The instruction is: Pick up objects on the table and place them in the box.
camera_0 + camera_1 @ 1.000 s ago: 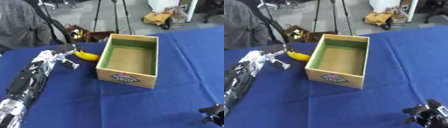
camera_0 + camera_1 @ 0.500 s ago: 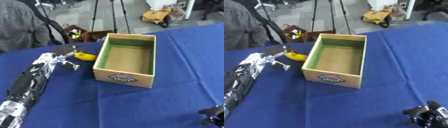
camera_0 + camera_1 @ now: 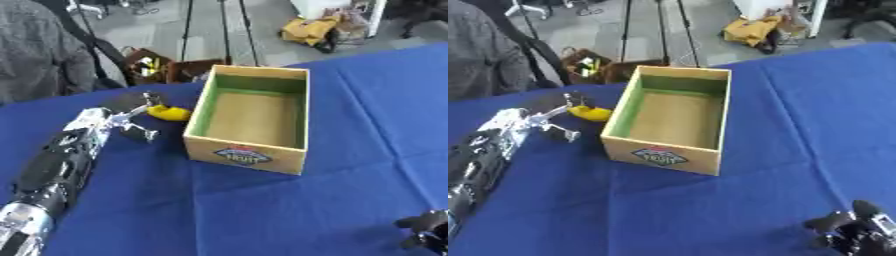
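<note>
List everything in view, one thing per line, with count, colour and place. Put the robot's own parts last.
Box: one, tan outside with green inner walls, open and empty, mid-table.
Banana: one, yellow, on the cloth to the left of the box.
Tablecloth: one, blue, covering the table.
Bag: one, yellow, on the floor beyond the table.
Tripod legs: dark, on the floor behind the box.
Left hand: silver and black, fingers spread at the banana.
Right hand: black, raised at the lower right corner.
</note>
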You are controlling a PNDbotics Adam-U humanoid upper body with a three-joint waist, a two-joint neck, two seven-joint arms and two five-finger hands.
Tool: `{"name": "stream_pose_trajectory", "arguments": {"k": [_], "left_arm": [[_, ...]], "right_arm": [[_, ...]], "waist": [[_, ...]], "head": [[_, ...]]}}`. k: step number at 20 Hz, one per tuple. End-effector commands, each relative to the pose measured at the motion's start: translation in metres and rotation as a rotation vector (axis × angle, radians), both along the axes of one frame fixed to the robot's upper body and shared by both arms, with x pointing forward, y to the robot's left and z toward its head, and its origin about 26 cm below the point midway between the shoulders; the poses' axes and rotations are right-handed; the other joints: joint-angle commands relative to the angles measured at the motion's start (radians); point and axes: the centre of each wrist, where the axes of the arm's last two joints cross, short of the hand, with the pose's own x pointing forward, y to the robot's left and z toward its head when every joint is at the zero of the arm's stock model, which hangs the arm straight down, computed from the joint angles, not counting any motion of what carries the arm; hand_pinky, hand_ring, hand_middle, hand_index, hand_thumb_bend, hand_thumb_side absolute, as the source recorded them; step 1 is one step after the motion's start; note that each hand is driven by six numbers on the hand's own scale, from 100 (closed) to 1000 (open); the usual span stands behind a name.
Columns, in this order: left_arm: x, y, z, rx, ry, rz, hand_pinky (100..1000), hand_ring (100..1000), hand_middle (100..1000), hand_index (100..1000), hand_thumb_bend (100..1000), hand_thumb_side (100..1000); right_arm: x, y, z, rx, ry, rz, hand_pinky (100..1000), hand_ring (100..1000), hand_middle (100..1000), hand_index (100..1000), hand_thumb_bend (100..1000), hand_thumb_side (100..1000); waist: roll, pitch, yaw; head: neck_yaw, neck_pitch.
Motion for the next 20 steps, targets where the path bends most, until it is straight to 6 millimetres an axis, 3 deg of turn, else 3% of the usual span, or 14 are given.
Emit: {"name": "stream_pose_trajectory", "arguments": {"k": [1, 10, 15, 17, 20], "left_arm": [[-0.0002, 0.0067, 0.0116, 0.022, -0.004, 0.014, 904, 799, 763, 861, 158, 185], [-0.0009, 0.0083, 0.0110, 0.044, 0.045, 0.039, 818, 627, 567, 835, 141, 191], [-0.0009, 0.0085, 0.0135, 0.044, 0.048, 0.045, 749, 522, 454, 777, 100, 189], [-0.0011, 0.0087, 0.0142, 0.037, 0.046, 0.049, 670, 453, 363, 725, 100, 213], [-0.0013, 0.0089, 0.0164, 0.016, 0.027, 0.056, 648, 430, 331, 699, 100, 236]], "right_arm": [[0.0010, -0.0003, 0.0060, -0.009, -0.023, 0.005, 527, 697, 485, 530, 100, 934], [0.0011, -0.0007, 0.0064, -0.006, -0.024, 0.005, 527, 698, 486, 530, 100, 931], [0.0011, -0.0009, 0.0067, -0.005, -0.025, 0.006, 527, 699, 486, 530, 100, 930], [0.0011, -0.0010, 0.0068, -0.004, -0.025, 0.006, 527, 699, 487, 530, 100, 929], [0.0011, -0.0013, 0.0071, -0.003, -0.026, 0.005, 527, 699, 487, 530, 100, 928]], "waist": [[-0.005, -0.014, 0.000], [-0.008, -0.018, 0.005], [-0.010, -0.020, 0.009], [-0.011, -0.021, 0.011], [-0.013, -0.022, 0.012]], "head": [[-0.001, -0.013], [-0.004, -0.014], [-0.005, -0.015], [-0.006, -0.015], [-0.007, -0.016]]}}
